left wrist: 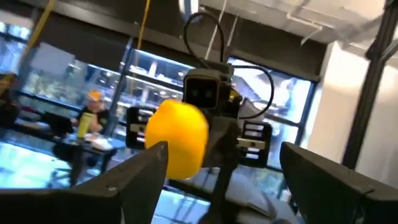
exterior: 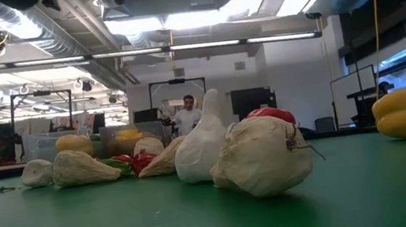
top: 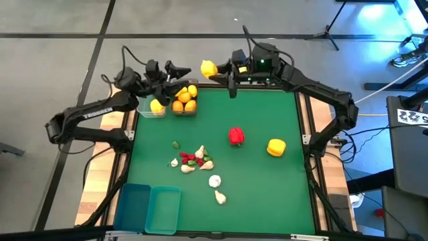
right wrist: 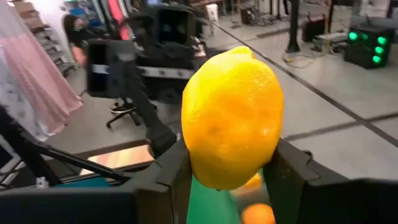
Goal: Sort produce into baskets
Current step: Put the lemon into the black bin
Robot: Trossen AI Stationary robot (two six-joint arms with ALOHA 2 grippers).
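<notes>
i see garlic bulbs (exterior: 261,157) nearest on the green mat (top: 267,194). beyond the far edge, the right gripper (top: 215,71) clamps a lemon (top: 208,67); the left gripper (top: 172,69), fingers spread and empty, hovers over the clear baskets (top: 168,107).

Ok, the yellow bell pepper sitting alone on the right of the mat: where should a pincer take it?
Grip the yellow bell pepper across its squat body, probably coming straight down from above. It sits low and blocky on the green mat, with bare mat all round, and the red pepper lies well apart.
</notes>
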